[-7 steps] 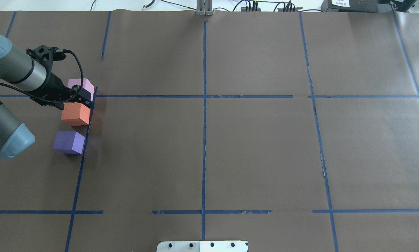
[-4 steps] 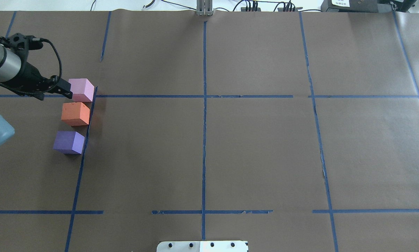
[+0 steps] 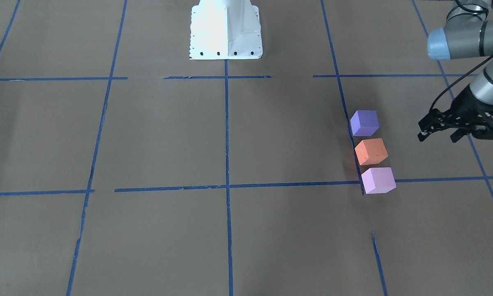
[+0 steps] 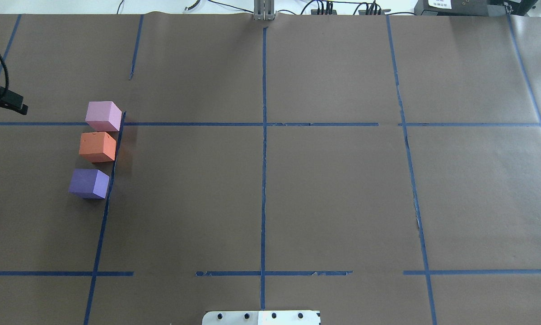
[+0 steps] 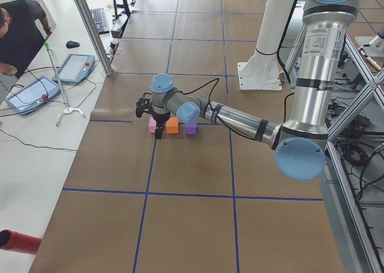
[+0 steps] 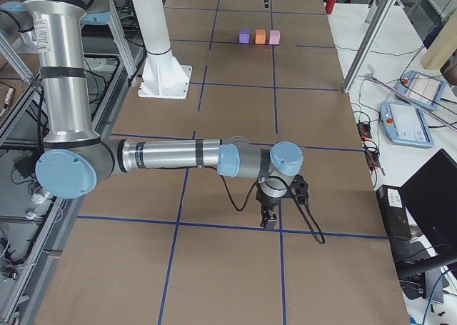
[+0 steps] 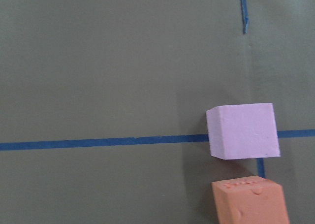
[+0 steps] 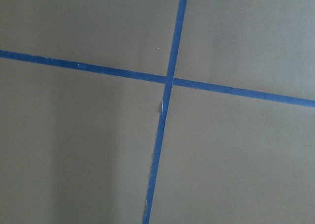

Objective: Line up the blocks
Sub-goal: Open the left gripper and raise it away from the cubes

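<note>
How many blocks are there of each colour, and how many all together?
orange block: 1
purple block: 1
pink block: 1
Total: 3

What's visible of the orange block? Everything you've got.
The orange block is a small matte cube, foam-like, with a few small dents on its top face. It sits flat on the brown paper, in the middle of a row between the pink block and the violet block. It looks narrowly apart from each, with one side along a blue tape line. Nothing grips it.
</note>
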`<state>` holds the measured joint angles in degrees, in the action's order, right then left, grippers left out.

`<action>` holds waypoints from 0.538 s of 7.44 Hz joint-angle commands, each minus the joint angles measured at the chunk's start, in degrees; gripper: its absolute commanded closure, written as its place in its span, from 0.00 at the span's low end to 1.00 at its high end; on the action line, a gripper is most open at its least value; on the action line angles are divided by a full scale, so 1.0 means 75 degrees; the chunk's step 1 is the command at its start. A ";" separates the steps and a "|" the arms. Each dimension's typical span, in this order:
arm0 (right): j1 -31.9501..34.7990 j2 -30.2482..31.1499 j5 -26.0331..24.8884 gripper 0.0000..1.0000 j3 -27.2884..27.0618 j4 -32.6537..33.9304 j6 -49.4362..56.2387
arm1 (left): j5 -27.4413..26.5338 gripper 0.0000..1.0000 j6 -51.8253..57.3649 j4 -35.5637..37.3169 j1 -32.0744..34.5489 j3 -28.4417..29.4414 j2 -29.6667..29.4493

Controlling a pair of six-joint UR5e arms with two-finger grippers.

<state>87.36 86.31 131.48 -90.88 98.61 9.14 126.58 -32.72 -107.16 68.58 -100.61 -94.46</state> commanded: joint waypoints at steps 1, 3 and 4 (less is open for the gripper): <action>0.0000 0.0000 0.0000 0.00 0.0000 0.0000 0.0000 | -0.0026 0.01 0.1578 -0.0009 0.1128 0.0172 0.0452; 0.0000 0.0000 0.0000 0.00 0.0000 0.0000 0.0000 | -0.0002 0.00 0.2451 -0.0032 0.1870 0.0569 0.0559; 0.0000 0.0000 0.0000 0.00 0.0000 0.0000 0.0000 | -0.0002 0.00 0.2685 -0.0288 0.1965 0.0617 0.0803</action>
<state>87.37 86.31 131.48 -90.88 98.61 9.14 126.56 -15.33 -107.79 81.57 -96.96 -90.07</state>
